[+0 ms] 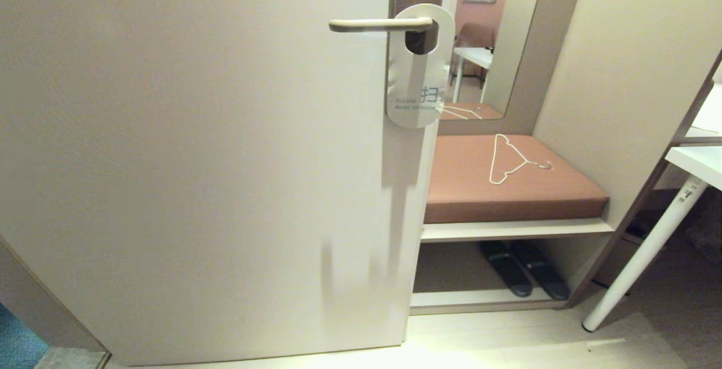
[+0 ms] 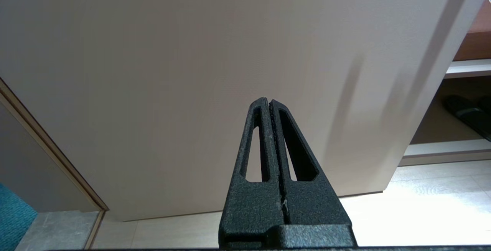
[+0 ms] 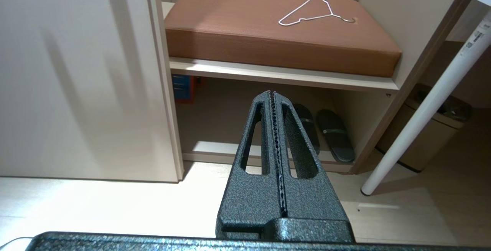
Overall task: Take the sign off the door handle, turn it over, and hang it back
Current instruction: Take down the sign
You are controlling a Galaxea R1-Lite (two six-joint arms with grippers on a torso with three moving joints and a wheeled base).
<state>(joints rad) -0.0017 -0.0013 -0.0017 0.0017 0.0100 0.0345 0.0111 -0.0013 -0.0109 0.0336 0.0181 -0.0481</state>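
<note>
White side out, the sign point(image 1: 418, 75) hangs on the door handle point(image 1: 381, 25). My left gripper point(image 2: 269, 103) and right gripper point(image 3: 272, 94) sit low, fingers pressed together, empty.

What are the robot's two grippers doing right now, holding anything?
Left gripper: jaws shut, holding nothing, facing the door.
Right gripper: jaws shut, holding nothing, low before the slippers.

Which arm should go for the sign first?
Probably right. The sign hangs on the handle at the door's right edge, the side the right gripper faces. The left gripper faces the bare door. Both are shut and low.
</note>
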